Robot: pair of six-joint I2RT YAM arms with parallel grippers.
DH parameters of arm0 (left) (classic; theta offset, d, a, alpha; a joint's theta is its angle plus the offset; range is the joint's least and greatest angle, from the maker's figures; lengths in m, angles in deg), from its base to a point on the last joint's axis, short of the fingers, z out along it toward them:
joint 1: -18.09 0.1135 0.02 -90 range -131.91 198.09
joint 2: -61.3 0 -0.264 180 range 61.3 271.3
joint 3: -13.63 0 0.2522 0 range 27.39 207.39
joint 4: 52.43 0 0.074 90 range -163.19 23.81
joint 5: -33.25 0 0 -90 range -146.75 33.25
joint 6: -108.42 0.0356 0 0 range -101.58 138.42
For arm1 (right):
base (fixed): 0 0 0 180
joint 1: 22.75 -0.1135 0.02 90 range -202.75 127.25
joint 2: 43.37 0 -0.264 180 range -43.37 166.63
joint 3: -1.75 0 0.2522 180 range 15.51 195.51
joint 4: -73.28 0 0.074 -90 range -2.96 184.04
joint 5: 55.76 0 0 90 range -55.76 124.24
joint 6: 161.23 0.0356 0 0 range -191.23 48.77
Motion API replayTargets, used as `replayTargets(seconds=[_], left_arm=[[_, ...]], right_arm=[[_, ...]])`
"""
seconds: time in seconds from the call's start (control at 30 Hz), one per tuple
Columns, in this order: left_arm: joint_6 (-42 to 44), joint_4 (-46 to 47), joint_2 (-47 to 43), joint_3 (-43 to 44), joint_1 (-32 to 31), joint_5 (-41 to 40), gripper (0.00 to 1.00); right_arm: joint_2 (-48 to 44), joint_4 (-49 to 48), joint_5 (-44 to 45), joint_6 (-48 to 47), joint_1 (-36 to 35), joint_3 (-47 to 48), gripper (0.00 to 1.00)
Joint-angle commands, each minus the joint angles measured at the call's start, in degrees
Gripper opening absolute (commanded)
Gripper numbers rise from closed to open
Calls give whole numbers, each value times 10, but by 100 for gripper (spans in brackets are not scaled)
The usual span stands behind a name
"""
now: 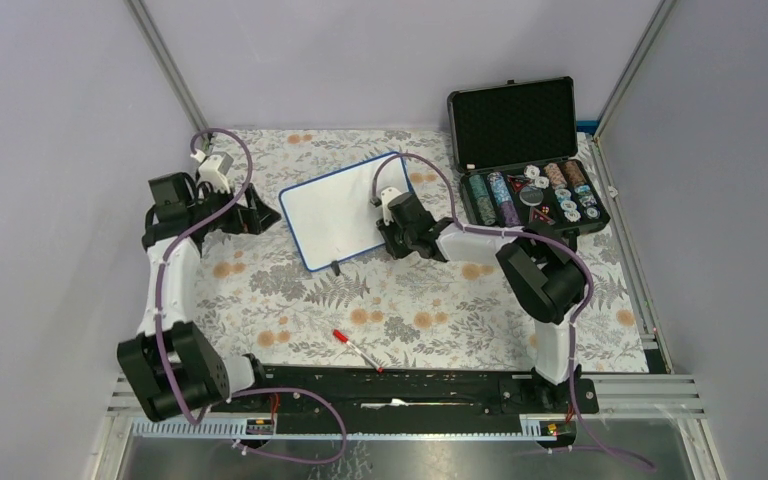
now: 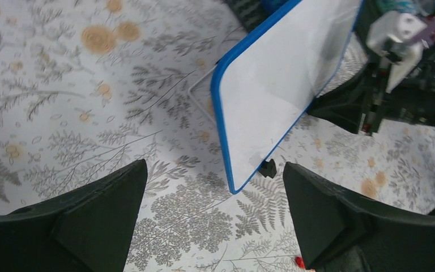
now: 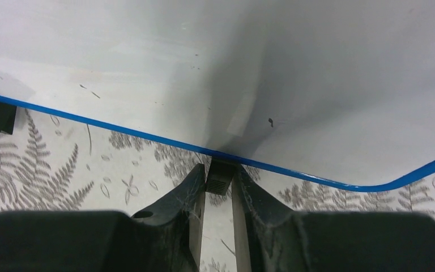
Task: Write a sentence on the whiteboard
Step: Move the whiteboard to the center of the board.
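One whiteboard [image 1: 345, 210] lies at the centre of the top view on the floral worktop [image 1: 290, 290], its face blank inside a blue rim. The right pincer [image 3: 221, 173] is pinched narrow on a small black foot [image 3: 220, 181] at the board's near rim. The left pincer [image 2: 214, 167] gapes wide just left of the board, holding nothing. At the upper right a black case [image 1: 520, 150] stands open.

The whiteboard [image 1: 345, 208] lies askew on the floral worktop [image 1: 280, 290], the right arm [image 1: 470, 240] at its near edge, the left arm [image 1: 175, 270] beside its left edge, a red-capped marker [image 1: 355, 349] nearer the bases.
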Motion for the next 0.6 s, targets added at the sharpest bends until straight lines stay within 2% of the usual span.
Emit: replayTargets(seconds=[0.0,0.17,0.37,0.57], left_arm=[[55,-34,-60,29,1,108,99],[62,-72,-67,45,-8,141,99],[71,-73,-89,30,-61,90,99],[65,-72,-89,32,-87,68,99]], right_arm=[[-60,19,-29,-42,16,-34,0],[-98,28,-47,-59,21,-77,0],[-145,30,-33,-48,22,-132,0],[-201,54,-23,-33,24,-189,0]])
